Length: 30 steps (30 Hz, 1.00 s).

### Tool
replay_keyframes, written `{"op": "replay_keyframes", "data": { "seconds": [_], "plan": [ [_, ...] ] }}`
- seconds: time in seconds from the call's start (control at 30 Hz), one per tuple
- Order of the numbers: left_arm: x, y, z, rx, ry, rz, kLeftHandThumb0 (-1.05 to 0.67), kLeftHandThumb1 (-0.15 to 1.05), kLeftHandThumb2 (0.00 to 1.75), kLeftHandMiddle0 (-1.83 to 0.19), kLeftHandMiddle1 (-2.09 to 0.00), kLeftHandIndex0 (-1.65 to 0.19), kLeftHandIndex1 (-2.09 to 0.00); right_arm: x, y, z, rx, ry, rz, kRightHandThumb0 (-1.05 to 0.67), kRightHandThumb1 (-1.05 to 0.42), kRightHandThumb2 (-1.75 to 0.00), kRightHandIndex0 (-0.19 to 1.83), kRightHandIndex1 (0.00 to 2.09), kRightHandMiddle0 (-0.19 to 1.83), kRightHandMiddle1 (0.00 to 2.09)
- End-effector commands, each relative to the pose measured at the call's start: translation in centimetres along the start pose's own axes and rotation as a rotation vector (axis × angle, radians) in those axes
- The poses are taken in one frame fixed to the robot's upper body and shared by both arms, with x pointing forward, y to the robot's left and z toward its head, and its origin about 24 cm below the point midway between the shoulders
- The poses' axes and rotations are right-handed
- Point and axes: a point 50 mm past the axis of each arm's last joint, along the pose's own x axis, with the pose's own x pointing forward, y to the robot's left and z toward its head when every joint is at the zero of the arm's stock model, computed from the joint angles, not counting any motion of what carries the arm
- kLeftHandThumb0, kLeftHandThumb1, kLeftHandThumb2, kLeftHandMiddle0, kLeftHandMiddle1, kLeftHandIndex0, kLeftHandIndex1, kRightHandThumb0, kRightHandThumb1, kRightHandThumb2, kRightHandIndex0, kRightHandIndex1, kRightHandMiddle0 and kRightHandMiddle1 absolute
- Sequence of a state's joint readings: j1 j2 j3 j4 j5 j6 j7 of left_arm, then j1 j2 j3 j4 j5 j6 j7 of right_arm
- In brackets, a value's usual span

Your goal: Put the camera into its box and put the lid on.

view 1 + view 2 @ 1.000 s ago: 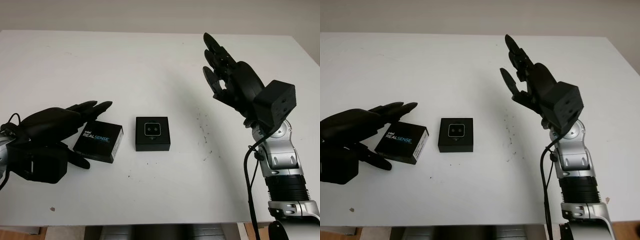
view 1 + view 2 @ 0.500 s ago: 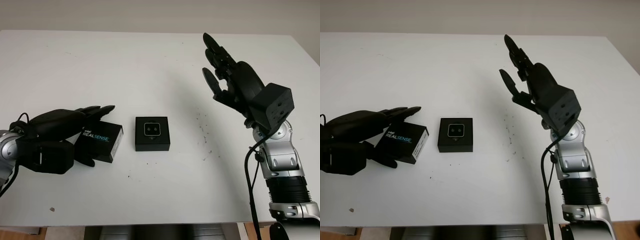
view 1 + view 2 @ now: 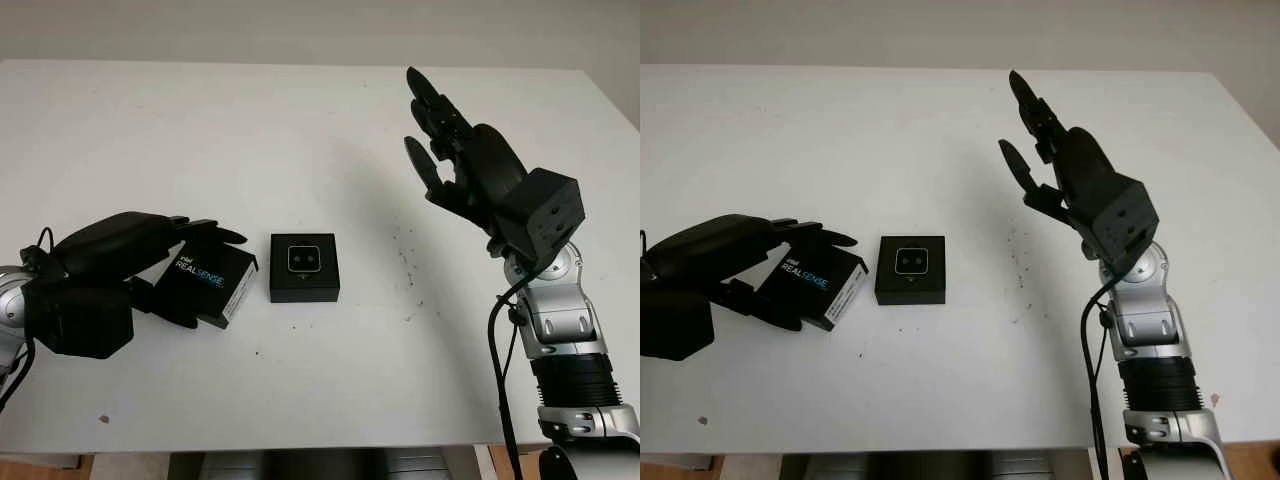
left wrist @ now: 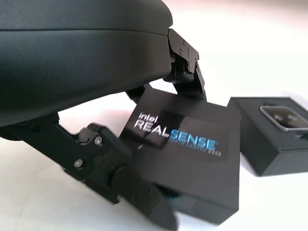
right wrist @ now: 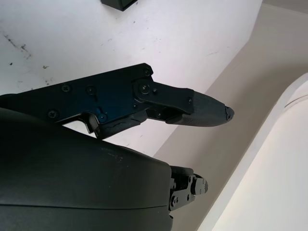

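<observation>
The black lid (image 3: 212, 288) marked "Intel RealSense" is at the left of the white table (image 3: 300, 130). My left hand (image 3: 203, 276) is closing on it, fingers over its far edge and thumb at its near edge, and the lid is still on the table. In the left wrist view the lid (image 4: 185, 144) sits between the fingers. Just right of the lid stands the open black box (image 3: 304, 268) with the silver-faced camera (image 3: 304, 259) lying inside it. My right hand (image 3: 428, 120) is open, raised above the table to the right of the box.
Small dark specks mark the table (image 3: 408, 265) between the box and the right arm. The table's front edge runs close below the left hand. Its right edge (image 3: 615, 110) runs to the right of the right hand.
My left hand is closing around the lid and has turned it slightly clockwise; the lid has shifted slightly towards the box. The right hand has hardly moved.
</observation>
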<state>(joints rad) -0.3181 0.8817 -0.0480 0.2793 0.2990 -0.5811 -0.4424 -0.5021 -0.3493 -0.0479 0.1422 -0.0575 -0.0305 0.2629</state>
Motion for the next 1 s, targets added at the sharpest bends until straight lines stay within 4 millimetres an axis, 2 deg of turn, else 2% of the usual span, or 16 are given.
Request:
{"op": "replay_keyframes", "data": {
  "seconds": [0.0,0.07,0.27,0.4,0.53,0.7,0.8,0.97],
  "plan": [
    [-0.3,-0.3,-0.2,-0.007,-0.001,0.021,-0.25,1.03,0.05,-0.36,-1.27,-0.35,-1.13,-0.1,0.1,0.1,0.016,-0.008,-0.005,-0.65,-1.05,-0.57,0.06,0.08,0.08,0.00],
    [-0.3,-0.4,-0.2,-0.001,-0.007,0.040,-0.27,1.02,0.05,-0.36,-1.37,-0.35,-1.20,-0.1,0.2,0.1,0.013,-0.013,-0.003,-0.64,-1.05,-0.57,0.06,0.08,0.07,0.00],
    [-0.3,-0.4,0.0,0.027,0.003,0.073,-0.30,0.99,0.05,-0.34,-1.34,-0.34,-1.28,-0.1,0.3,0.1,0.025,-0.014,0.002,-0.65,-1.05,-0.57,0.06,0.07,0.08,0.00],
    [-0.1,-0.3,0.1,0.038,0.009,0.107,-0.31,0.98,0.05,-0.32,-1.51,-0.32,-1.37,-0.1,0.4,0.0,0.034,-0.010,0.002,-0.65,-1.05,-0.57,0.05,0.07,0.07,0.00],
    [0.1,0.0,0.3,0.036,0.051,0.155,-0.30,0.97,0.05,-0.35,-1.54,-0.31,-1.42,-0.2,0.4,0.0,0.025,-0.015,0.014,-0.65,-1.05,-0.57,0.05,0.07,0.07,0.00],
    [0.5,1.0,1.0,-0.042,0.145,0.225,-0.32,0.98,0.06,-0.41,-1.55,-0.32,-1.44,-0.2,0.6,0.0,0.012,-0.016,0.017,-0.65,-1.05,-0.57,0.05,0.07,0.07,0.00],
    [0.9,1.8,1.8,-0.075,0.186,0.243,-0.31,0.98,0.06,-0.43,-1.63,-0.33,-1.50,-0.2,0.7,0.0,0.004,-0.017,0.017,-0.67,-1.05,-0.56,0.06,0.08,0.09,0.00],
    [1.2,3.2,3.1,-0.198,0.230,0.210,-0.31,1.03,0.07,-0.44,-1.73,-0.31,-1.53,-0.2,0.9,-0.1,-0.011,-0.024,0.018,-0.66,-1.05,-0.55,0.08,0.08,0.10,0.00]
  ]
}}
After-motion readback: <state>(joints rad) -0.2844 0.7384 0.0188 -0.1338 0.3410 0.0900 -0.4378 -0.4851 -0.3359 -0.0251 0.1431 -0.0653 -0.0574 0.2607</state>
